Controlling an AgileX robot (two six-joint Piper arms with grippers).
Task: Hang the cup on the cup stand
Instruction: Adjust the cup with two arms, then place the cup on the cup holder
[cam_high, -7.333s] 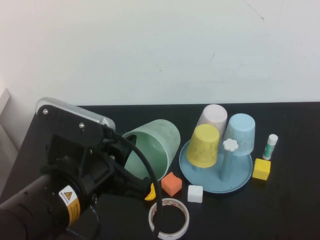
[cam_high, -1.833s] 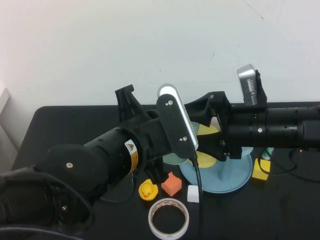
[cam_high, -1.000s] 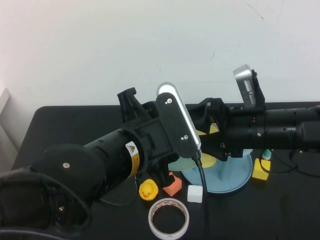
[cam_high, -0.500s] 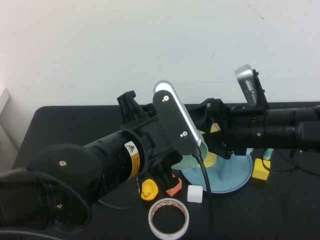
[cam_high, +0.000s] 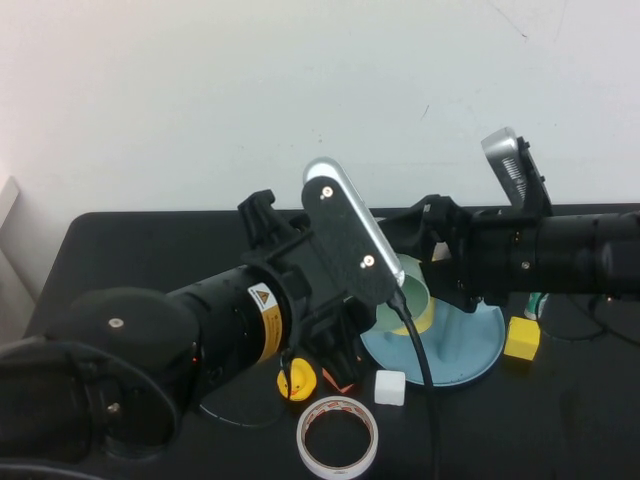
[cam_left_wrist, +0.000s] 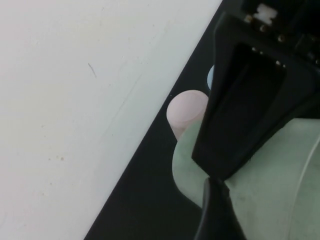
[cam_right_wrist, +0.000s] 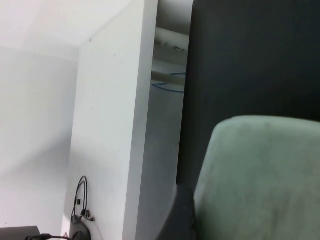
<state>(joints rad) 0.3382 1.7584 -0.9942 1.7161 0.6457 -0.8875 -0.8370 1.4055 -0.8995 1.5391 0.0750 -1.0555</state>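
The cup (cam_high: 407, 299), pale mint green, hangs in the air between my two arms, just left of the cup stand (cam_high: 480, 345). My left gripper (cam_left_wrist: 260, 212) is shut on it; one dark finger (cam_left_wrist: 215, 215) lies against the cup's wall (cam_left_wrist: 270, 190). My right gripper (cam_high: 428, 262) reaches in from the right and is shut on the same cup. Its black jaw shows over the cup in the left wrist view. In the right wrist view the cup (cam_right_wrist: 260, 180) fills the space beside one finger (cam_right_wrist: 180, 215). Most of the stand's pegs are hidden behind the right arm.
A yellow cup (cam_high: 427, 319) peeks out on the stand. A pink cup (cam_left_wrist: 185, 107) stands behind it. On the black table lie a yellow duck (cam_high: 297, 381), a tape ring (cam_high: 338, 437), a white cube (cam_high: 390, 387) and a yellow cube (cam_high: 522, 337).
The right arm has come in from the right and the left arm has shifted right with the cup, so it now hangs nearer the stand. The left wrist has tilted further over.
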